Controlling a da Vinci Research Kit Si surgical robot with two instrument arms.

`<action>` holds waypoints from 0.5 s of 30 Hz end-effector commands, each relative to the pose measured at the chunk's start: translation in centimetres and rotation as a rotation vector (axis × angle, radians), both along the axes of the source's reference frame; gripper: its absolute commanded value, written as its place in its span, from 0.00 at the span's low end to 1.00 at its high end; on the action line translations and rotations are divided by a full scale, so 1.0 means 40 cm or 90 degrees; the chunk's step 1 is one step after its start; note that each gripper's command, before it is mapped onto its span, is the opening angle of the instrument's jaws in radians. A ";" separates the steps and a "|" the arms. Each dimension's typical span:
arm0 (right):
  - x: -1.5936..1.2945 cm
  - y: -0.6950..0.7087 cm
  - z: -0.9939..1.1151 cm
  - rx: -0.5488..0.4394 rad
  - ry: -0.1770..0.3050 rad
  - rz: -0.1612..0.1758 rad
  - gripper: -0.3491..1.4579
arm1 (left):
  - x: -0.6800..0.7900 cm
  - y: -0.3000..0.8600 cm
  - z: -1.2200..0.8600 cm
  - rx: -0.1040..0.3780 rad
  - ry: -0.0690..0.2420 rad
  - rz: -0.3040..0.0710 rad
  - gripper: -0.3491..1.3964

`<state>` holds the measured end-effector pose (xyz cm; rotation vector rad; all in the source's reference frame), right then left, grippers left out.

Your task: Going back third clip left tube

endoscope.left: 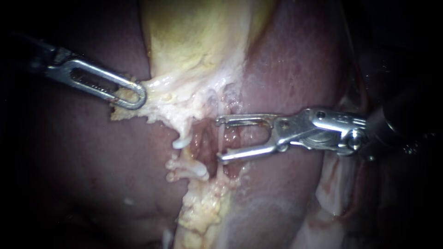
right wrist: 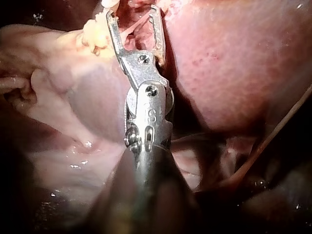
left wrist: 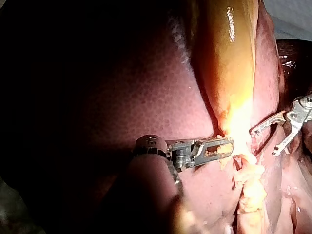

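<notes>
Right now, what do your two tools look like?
Both are silver metal on dark shafts. My left instrument has rounded, slotted jaws with tiny teeth. My right instrument has two thin, hooked jaws and round hinge pins.

Your left instrument (endoscope.left: 137, 96) enters from the left, its shaft sloping slightly down toward the tip. Its pincer is closed: both jaws lie together, clamped on pale tissue (endoscope.left: 157, 99). Your right instrument (endoscope.left: 221, 139) enters from the right, shaft near level and wrist joint roughly in line with it. Its pincer stands wide open, with a clear gap between the two slim jaws and nothing gripped. The two tips face each other, apart.
</notes>
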<state>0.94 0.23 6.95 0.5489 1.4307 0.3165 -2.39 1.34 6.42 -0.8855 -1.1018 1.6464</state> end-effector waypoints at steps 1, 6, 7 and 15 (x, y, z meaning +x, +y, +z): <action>-0.0013 -0.0003 -0.0002 -0.009 -0.002 -0.003 0.47 | 0.0000 0.0000 0.0001 0.000 0.000 0.000 0.00; -0.0072 -0.0014 -0.0016 -0.043 0.000 -0.016 0.47 | 0.0000 0.0001 0.0003 0.000 0.000 0.000 0.00; -0.0079 -0.0014 -0.0019 -0.051 0.001 -0.017 0.47 | 0.0000 0.0002 0.0004 0.000 0.000 0.000 0.00; -0.0123 -0.0014 -0.0033 -0.061 0.001 -0.024 0.47 | -0.0008 0.0008 0.0013 0.000 0.000 -0.001 0.00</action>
